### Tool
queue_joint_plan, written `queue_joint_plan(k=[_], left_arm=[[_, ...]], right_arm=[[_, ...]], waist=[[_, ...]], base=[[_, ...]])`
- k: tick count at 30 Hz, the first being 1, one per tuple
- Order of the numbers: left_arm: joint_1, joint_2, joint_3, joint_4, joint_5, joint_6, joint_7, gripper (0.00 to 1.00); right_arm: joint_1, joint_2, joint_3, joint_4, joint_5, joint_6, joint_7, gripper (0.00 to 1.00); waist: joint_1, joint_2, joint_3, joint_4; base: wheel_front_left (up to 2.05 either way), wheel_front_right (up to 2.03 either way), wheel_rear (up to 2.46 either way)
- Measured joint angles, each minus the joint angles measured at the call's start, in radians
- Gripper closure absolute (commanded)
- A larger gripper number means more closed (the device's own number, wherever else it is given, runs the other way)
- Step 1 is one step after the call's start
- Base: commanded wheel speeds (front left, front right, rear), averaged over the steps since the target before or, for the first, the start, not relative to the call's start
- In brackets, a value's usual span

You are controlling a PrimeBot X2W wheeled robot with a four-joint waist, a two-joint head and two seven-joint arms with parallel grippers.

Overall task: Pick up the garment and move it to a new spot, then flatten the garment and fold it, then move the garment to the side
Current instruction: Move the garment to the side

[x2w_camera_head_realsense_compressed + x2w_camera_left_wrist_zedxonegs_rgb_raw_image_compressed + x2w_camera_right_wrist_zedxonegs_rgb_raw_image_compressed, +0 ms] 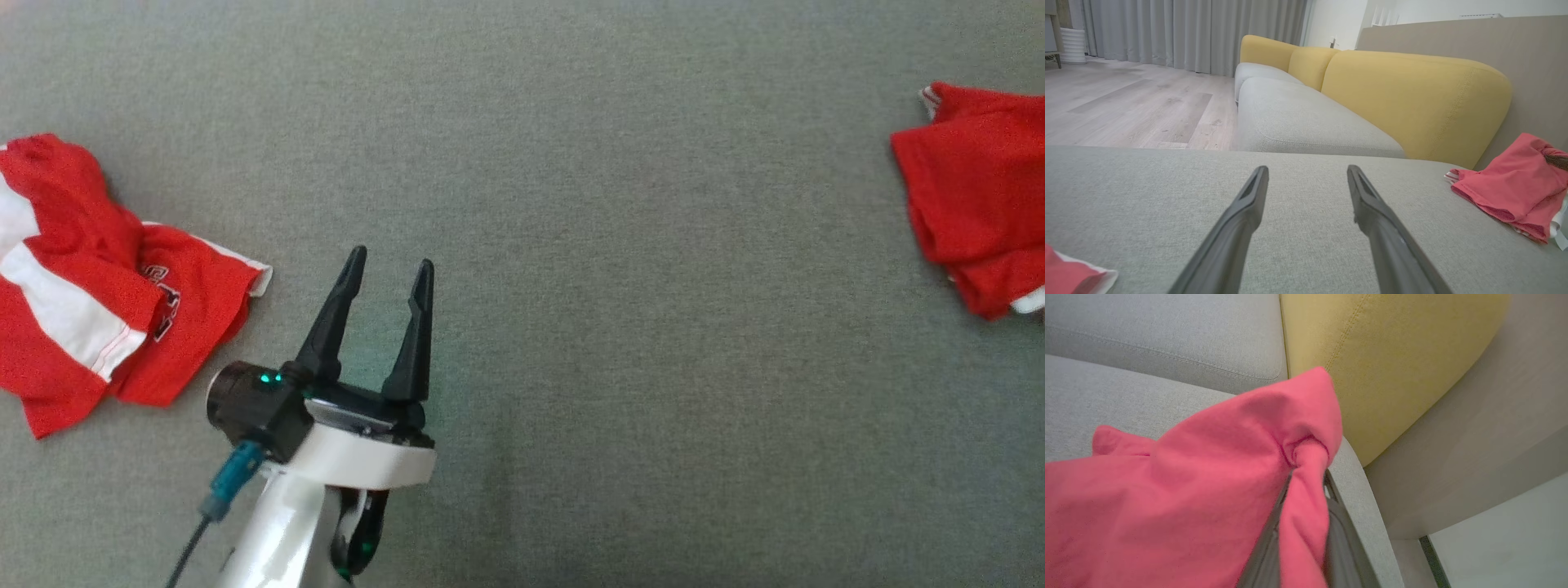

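A red garment (971, 196) lies bunched at the right edge of the grey cushion (612, 245); in the left wrist view this garment (1515, 183) sits at the far right. My right gripper (1308, 475) is shut on a fold of the red garment (1188, 490), whose cloth wraps over the dark fingers (1341, 539) and hides most of them. My left gripper (390, 260) hovers open over bare cushion at the lower left of centre, with nothing between its fingers (1241, 212).
A second red garment with white stripes (82, 278) lies crumpled at the left edge, and its corner (1069, 277) shows beside my left fingers. A yellow backrest (1412, 102) rises behind the cushion. Wooden floor (1126, 102) lies past the cushion's far edge.
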Motion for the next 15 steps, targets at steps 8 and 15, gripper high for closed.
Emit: queue_joint_plan(k=[8, 15], left_arm=[[-0.011, -0.001, 0.025, -0.022, -0.058, 0.000, 0.000, 0.00], [-0.011, -0.001, 0.030, -0.020, -0.044, 0.000, 0.000, 0.00]], right_arm=[[-0.025, -0.023, -0.081, 0.051, -0.109, 0.000, -0.022, 1.00], [-0.027, 0.007, -0.157, 0.076, -0.148, 0.000, -0.028, 0.00]], waist=[[0.0000, 0.0000, 0.026, 0.016], [0.0000, 0.0000, 0.009, 0.011]], base=[[0.00, 0.00, 0.00], [0.00, 0.00, 0.00]])
